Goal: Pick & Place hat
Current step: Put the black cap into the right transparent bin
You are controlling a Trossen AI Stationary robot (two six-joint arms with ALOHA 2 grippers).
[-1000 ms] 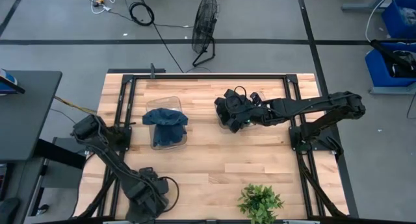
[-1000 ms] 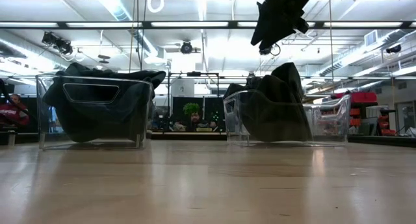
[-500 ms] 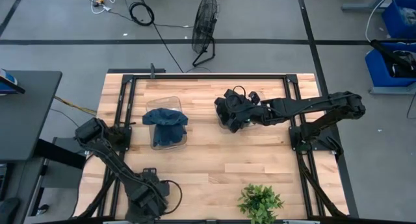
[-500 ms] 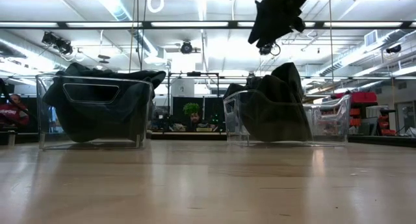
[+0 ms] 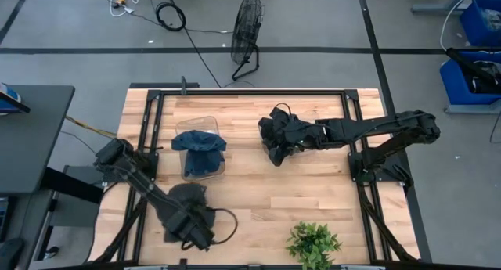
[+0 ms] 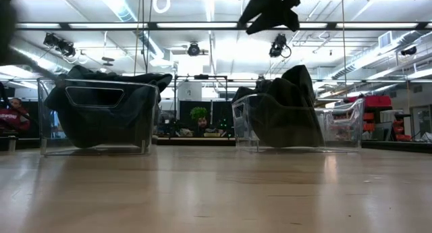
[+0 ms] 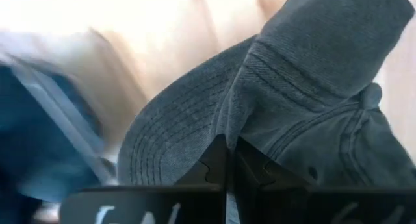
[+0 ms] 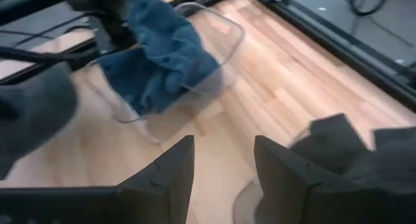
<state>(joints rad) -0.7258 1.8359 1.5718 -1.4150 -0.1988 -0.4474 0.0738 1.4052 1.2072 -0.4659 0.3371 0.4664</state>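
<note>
Nearest the front edge of the table [image 5: 258, 196] there's a small green plant [image 5: 313, 243], and just to its left the left gripper [image 7: 227, 160] is low over the wood with a grey hat [image 5: 186, 198] pinched in it. The left wrist view shows it best: both fingers are squeezed together on the cap's fabric right where the brim meets the crown, brim fanning out to one side, crown bulging up on the other. From above, the hat is a dark grey lump at the end of the left arm, just in front of the left bin [image 5: 200, 148] and not in it. Can't really tell if the cap is touching the table or hanging a bit above it, the overhead angle doesn't give that away

Further back, the left bin is a clear plastic tub with a blue hat [image 5: 199, 145] heaped in it, spilling a little over the rim. To its right, mid table, the right gripper [image 8: 223, 164] is up in the air over the second bin [image 6: 297, 125], which the low view shows holding dark cloth [image 6: 287, 111]. Its fingers are spread apart with nothing between them, and its camera looks across at the blue hat's tub

Past the far edge, a floor fan [image 5: 246, 34] stands on the grey floor
</note>
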